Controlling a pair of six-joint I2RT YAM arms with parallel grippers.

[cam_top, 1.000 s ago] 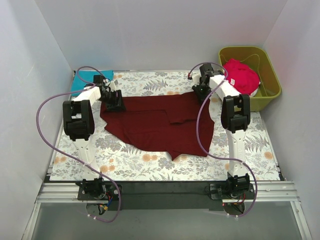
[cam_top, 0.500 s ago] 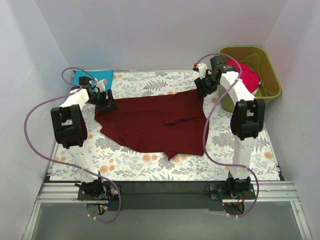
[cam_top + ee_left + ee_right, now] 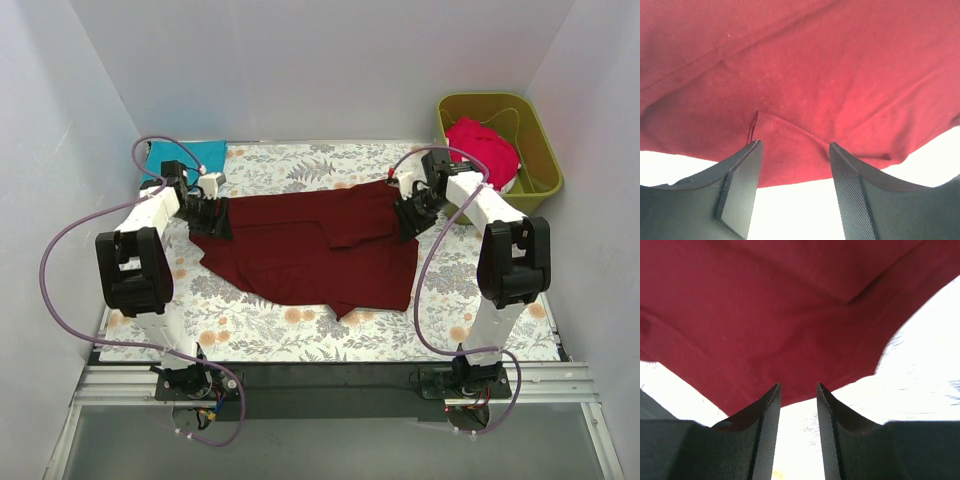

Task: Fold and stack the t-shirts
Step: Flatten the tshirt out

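Floral cloth [image 3: 300, 330] covered the table. Maroon shirt [image 3: 310, 255] lay spread flat at centre. L gripper [image 3: 212, 222] sat at its far-left corner, jaws open, hem just past the tips. R gripper [image 3: 410, 215] sat at the far-right corner, jaws narrowly apart, nothing btwn them. Further back: teal shirt [image 3: 185, 155] far left; red-pink shirt [image 3: 482, 148] in green tub [image 3: 545, 160] far right.

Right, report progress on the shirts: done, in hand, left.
Done: teal shirt lies flat at the far left, seemingly folded. In hand: maroon shirt spread out, left gripper and right gripper open at its far corners. Left: red-pink shirt heaped in the tub; nothing stacked.
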